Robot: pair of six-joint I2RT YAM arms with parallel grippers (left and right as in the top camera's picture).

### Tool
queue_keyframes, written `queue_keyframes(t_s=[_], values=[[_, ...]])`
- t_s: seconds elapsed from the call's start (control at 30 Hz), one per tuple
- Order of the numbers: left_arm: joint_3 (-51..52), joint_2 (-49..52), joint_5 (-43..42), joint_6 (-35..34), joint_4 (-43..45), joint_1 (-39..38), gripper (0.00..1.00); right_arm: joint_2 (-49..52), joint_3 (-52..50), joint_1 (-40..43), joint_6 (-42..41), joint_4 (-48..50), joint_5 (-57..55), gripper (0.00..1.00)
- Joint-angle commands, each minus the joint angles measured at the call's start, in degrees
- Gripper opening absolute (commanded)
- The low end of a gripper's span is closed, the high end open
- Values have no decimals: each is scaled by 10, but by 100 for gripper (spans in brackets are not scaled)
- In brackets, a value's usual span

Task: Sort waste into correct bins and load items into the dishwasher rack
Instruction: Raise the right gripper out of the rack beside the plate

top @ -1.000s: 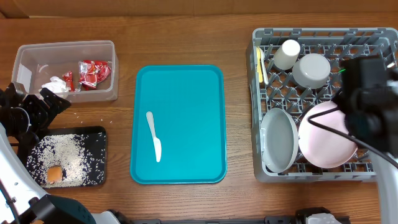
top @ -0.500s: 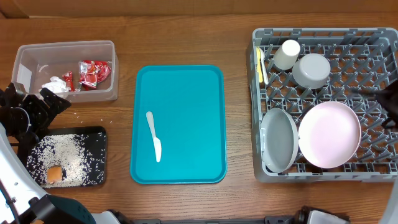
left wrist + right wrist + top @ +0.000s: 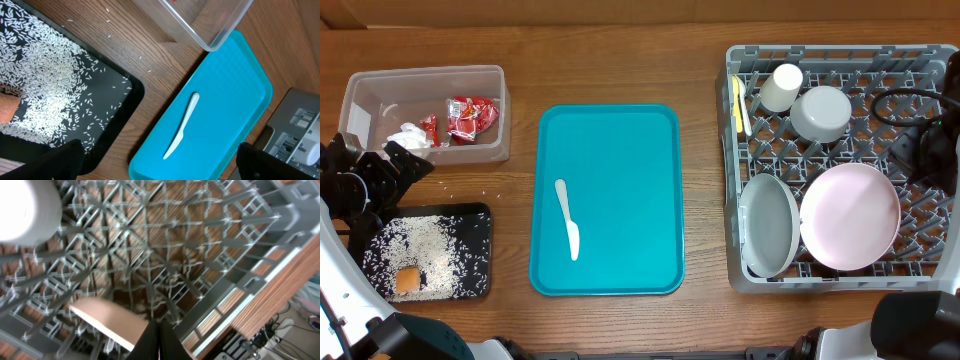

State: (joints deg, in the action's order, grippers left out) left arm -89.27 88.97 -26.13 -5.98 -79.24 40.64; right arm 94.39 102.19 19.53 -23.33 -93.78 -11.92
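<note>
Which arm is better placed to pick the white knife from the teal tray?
Left. The left gripper is open and nearer the white knife, which its wrist camera sees; the right gripper is shut over the dishwasher rack.

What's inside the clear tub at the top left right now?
Crinkled red wrappers and a crumpled white napkin lie in the clear tub. The left arm overlaps the tub's near-left corner in the overhead view, so anything there is hidden.
</note>
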Motion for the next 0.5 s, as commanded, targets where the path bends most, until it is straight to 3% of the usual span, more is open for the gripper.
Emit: queue_keyframes(t_s=[0.0,0.2,0.47], values=[[-1,-1,0,-4,0,2,100,3,2,1,26,0,45,4],[-1,-1,0,-4,0,2,100,3,2,0,28,-7,64,4],[-1,-1,0,-4,0,2,99,2,2,15,-24,1,-67,4]])
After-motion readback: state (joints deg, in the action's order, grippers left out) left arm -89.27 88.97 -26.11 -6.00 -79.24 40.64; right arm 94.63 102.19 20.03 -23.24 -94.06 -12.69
